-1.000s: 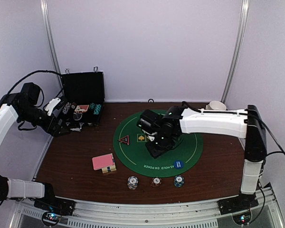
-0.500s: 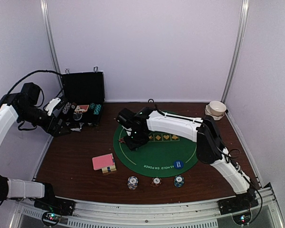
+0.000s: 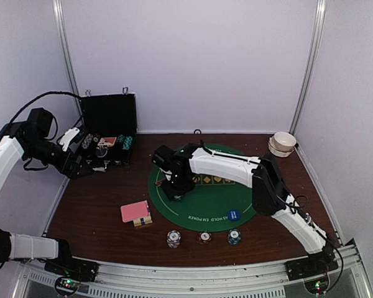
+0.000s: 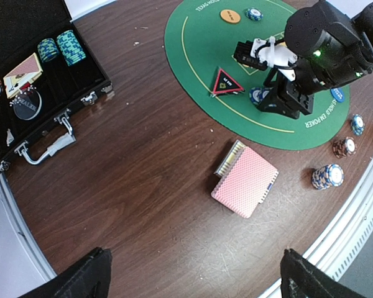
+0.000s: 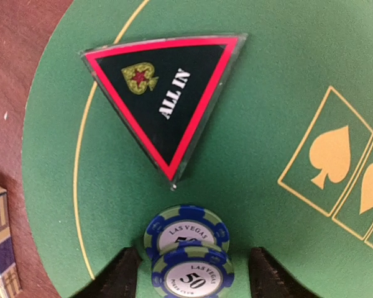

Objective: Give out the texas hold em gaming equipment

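From above, the right gripper (image 3: pixel 178 186) is low over the left side of the green mat (image 3: pixel 217 202), and the left gripper (image 3: pixel 79 166) hangs beside the black case (image 3: pixel 109 118). The left wrist view shows its jaws wide apart, empty, above the pink-backed cards (image 4: pixel 245 182). The right wrist view shows the jaws apart, straddling two blue-and-green 50 chips (image 5: pixel 188 231) without touching them, just off the tip of the ALL IN triangle marker (image 5: pixel 165 102).

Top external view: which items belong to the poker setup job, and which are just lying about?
Job: pink-backed card deck, three striped round chip stacks, blue round marker disc, red-black triangular marker, black hard case.
Lying about: white bowl.
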Motion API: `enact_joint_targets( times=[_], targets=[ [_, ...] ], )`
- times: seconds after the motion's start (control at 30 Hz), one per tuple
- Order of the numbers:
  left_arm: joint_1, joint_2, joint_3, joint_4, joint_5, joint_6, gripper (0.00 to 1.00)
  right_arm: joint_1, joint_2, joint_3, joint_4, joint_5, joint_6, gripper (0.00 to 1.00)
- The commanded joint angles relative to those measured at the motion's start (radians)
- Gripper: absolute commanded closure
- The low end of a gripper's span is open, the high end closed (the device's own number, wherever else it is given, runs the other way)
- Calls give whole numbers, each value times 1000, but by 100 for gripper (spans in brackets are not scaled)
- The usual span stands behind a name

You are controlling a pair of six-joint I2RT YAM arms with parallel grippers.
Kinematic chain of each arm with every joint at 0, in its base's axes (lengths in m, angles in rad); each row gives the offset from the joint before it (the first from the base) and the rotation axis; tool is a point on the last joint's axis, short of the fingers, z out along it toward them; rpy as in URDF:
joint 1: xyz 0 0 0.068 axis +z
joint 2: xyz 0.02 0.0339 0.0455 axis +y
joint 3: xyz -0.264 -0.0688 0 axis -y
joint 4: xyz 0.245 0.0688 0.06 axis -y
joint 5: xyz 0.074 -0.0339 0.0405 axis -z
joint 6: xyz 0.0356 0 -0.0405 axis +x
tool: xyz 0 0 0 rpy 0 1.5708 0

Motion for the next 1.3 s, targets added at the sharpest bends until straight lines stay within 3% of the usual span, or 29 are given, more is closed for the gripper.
enact_joint_targets(
  times=[0.0, 0.17, 0.3, 0.67, 0.83, 1.07, 1.27],
  targets=[
    [-5, -10, 5, 17, 22, 11, 3, -7, -18, 33, -30, 20, -5, 31],
    [-5, -17, 9, 14, 37, 11, 2, -8, -102, 52, -54, 44, -29, 26],
    [-5, -21, 12, 13, 35, 12, 3, -8, -236, -47, -56, 62, -38, 24],
    [-5, -18, 12, 3, 25, 24, 2, 5, -822, -864, 54, 57, 62, 19],
    [-4, -17, 7, -7, 19, 33, 2, 29, -1007, -1150, 74, -5, 149, 15],
    [-5, -11, 8, -7, 26, 29, 2, 64, -1062, -1333, 153, -36, 219, 8],
    [-4, -8, 14, -9, 28, 24, 2, 74, -1011, -1357, 249, -86, 212, 7]
  ],
)
